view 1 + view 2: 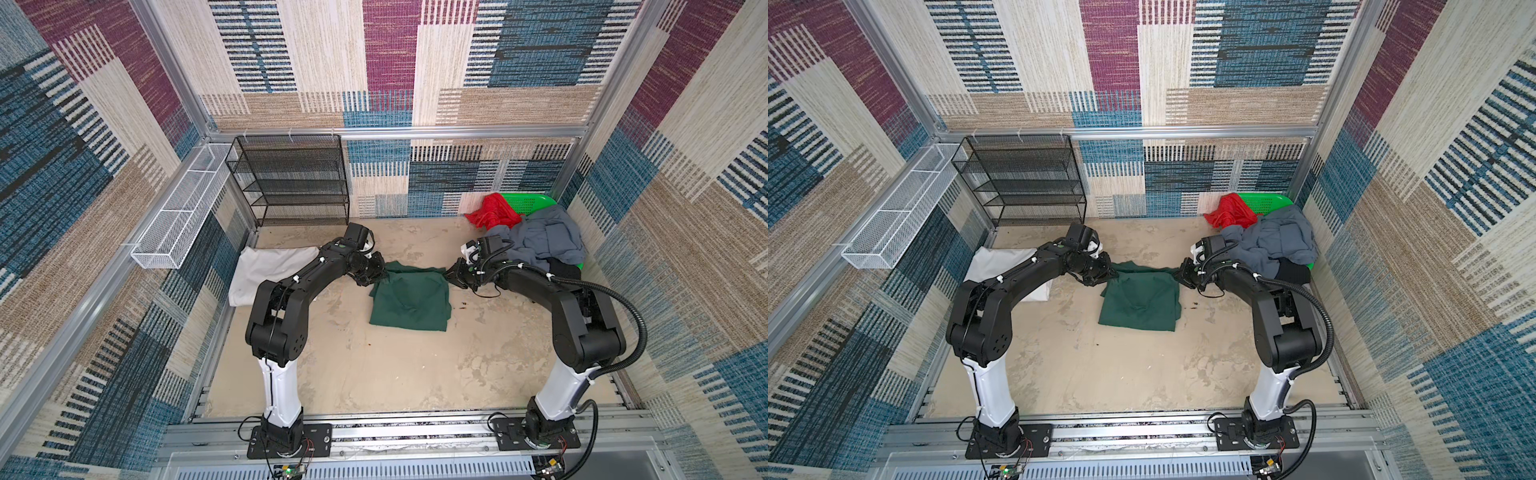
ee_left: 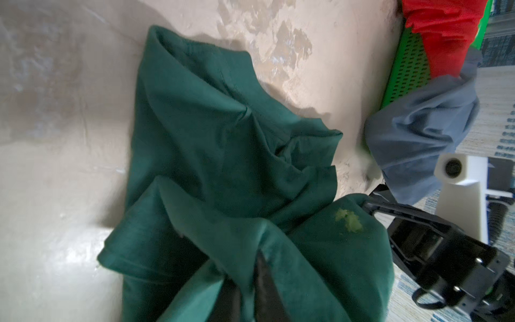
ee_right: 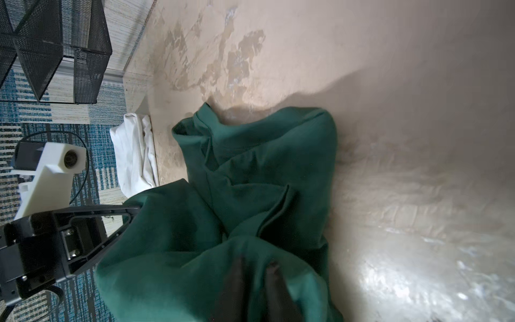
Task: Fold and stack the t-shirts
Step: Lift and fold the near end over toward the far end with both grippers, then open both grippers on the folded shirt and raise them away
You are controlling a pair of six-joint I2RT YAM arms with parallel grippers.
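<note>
Lying mid-desk (image 1: 357,374) as a rumpled, roughly folded rectangle: the dark green t-shirt (image 1: 409,303), with its far edge drawn taut between 2 arms. At the far left corner of that shirt: the left end effector (image 1: 377,274). At the far right corner: the right end effector (image 1: 451,277). In the left wrist view, green cloth bunched between 2 slightly parted black fingers (image 2: 264,278); likewise in the right wrist view, between 2 dark fingers (image 3: 237,278). Gripping the cloth there: both end effectors.

At the desk's left edge, partly under the left arm: a white t-shirt (image 1: 270,270). In the far right corner: a bright green basket (image 1: 528,203), heaped with a red t-shirt (image 1: 492,212), a grey-blue t-shirt (image 1: 544,237) and, nearest, a black t-shirt (image 1: 561,270). Against the far wall: a black mesh rack (image 1: 295,178).
</note>
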